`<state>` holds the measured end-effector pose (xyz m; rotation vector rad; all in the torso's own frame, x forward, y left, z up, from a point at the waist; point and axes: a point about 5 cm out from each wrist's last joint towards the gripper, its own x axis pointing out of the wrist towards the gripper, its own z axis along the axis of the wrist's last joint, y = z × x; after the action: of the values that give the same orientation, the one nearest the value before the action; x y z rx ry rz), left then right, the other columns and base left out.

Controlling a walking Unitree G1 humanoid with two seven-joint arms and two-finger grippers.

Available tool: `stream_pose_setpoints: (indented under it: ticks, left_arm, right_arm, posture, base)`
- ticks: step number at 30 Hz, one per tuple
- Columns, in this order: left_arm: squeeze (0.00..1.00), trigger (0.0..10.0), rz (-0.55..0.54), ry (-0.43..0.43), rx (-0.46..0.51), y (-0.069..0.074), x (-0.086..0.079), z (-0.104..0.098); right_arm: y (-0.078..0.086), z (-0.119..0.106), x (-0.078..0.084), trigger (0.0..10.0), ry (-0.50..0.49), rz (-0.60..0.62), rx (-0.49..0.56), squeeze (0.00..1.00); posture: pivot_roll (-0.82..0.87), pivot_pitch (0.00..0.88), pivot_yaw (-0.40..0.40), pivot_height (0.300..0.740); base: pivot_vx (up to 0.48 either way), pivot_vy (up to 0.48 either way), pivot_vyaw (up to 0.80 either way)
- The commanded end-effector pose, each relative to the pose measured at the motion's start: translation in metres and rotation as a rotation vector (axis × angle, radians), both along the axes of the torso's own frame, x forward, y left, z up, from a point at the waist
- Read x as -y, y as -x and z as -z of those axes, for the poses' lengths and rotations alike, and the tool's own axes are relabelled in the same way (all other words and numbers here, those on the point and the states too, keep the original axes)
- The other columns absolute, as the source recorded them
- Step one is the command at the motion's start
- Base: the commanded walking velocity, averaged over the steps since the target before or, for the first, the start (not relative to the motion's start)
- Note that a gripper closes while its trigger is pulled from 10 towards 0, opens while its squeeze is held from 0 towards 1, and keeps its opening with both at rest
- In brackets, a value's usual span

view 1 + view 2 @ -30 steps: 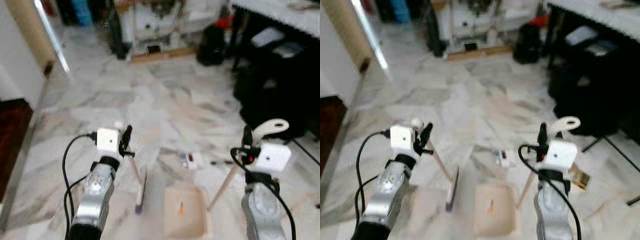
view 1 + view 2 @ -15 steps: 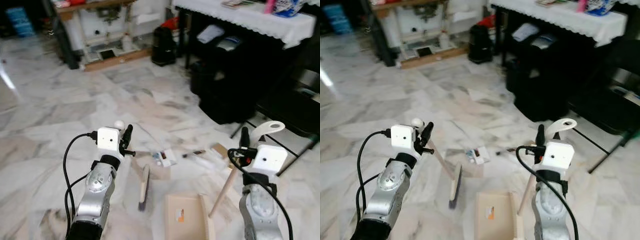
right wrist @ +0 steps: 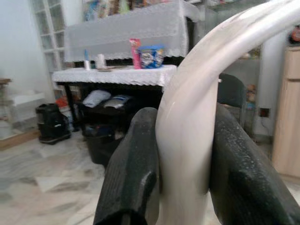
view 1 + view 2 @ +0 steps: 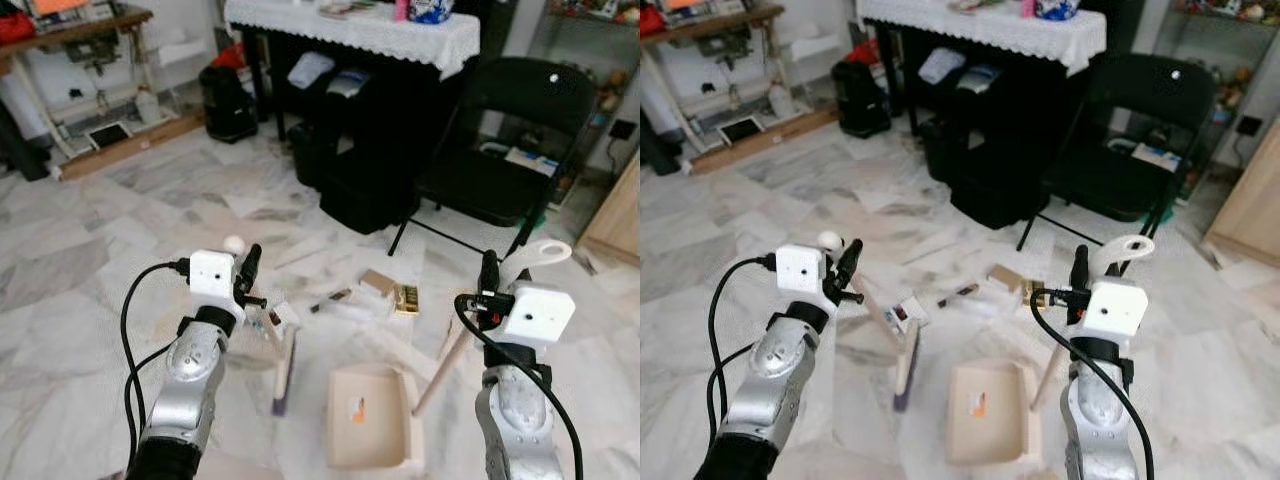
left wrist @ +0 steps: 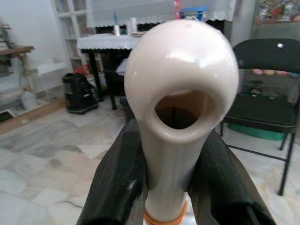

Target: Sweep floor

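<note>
Marble floor (image 4: 120,230) with litter (image 4: 385,295): left gripper (image 4: 247,275) clamps broom (image 4: 284,365), right gripper (image 4: 489,280) clamps dustpan (image 4: 372,418); sweeping underway, next likely brushing litter panward.

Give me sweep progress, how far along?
Done: left gripper holds the broom, right gripper holds the dustpan, which sits on the floor. In hand: positioning by the litter. Left: wrappers and scraps unswept; one orange sticker in the pan.

No readable text anywhere.
The orange mark inside the cream rectangular plastic dustpan (image 4: 372,415) near the robot is too small to read.
</note>
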<state>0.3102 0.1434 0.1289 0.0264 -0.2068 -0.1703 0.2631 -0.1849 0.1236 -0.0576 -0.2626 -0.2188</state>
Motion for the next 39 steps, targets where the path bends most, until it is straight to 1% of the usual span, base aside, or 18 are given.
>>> stream_pose_setpoints:
  ticks: [1, 2, 10, 15, 21, 24, 35, 39]
  left_arm:
    - [0.0, 10.0, -0.018, -0.006, 0.056, -0.0026, -0.0052, -0.012]
    - [0.0, 10.0, -0.018, 0.001, 0.051, -0.0027, -0.0039, -0.0113]
    - [0.0, 10.0, -0.016, 0.009, 0.047, -0.0017, -0.0013, -0.0095]
    - [0.0, 10.0, -0.02, 0.01, 0.046, -0.0022, -0.0019, -0.0093]
    - [0.0, 10.0, -0.018, 0.01, 0.044, -0.0022, -0.0018, -0.009]
    - [0.0, 10.0, -0.015, 0.011, 0.044, -0.0024, -0.0018, -0.0091]
    - [0.0, 10.0, -0.008, 0.01, 0.045, -0.0029, -0.0009, -0.0096]
    - [0.0, 10.0, -0.009, 0.007, 0.045, -0.0029, -0.0014, -0.0095]
  right_arm:
    - [-0.0034, -0.0098, -0.0066, 10.0, -0.006, -0.027, 0.052, 0.0]
    - [-0.0039, -0.0103, -0.0067, 10.0, -0.003, -0.03, 0.054, 0.0]
    - [-0.0041, -0.0092, -0.0048, 10.0, -0.013, -0.027, 0.045, 0.0]
    - [-0.0054, -0.0098, -0.0053, 10.0, -0.016, -0.031, 0.048, 0.0]
    - [-0.0052, -0.0113, -0.0062, 10.0, -0.008, -0.032, 0.059, 0.0]
    - [-0.0056, -0.0099, -0.0064, 10.0, -0.023, -0.028, 0.048, 0.0]
    - [-0.0058, -0.0096, -0.0059, 10.0, -0.021, -0.024, 0.053, 0.0]
    - [-0.0055, -0.0098, -0.007, 10.0, -0.017, -0.024, 0.058, 0.0]
  posture:
    - [-0.03, 0.0, 0.085, 0.74]
    - [-0.03, 0.0, 0.083, 0.74]
    - [-0.03, 0.0, 0.078, 0.74]
    - [-0.03, 0.0, 0.076, 0.74]
    - [-0.03, 0.0, 0.078, 0.74]
    - [-0.03, 0.0, 0.079, 0.74]
    - [-0.03, 0.0, 0.084, 0.74]
    - [-0.02, 0.0, 0.084, 0.74]
  base:
    - [0.0, 0.0, 0.0]
    - [0.0, 0.0, 0.0]
    - [0.0, 0.455, 0.0]
    - [0.0, 0.41, -0.77]
    - [0.0, 0.414, 0.0]
    - [0.0, 0.442, 0.0]
    - [0.0, 0.408, -0.78]
    - [0.0, 0.409, 0.0]
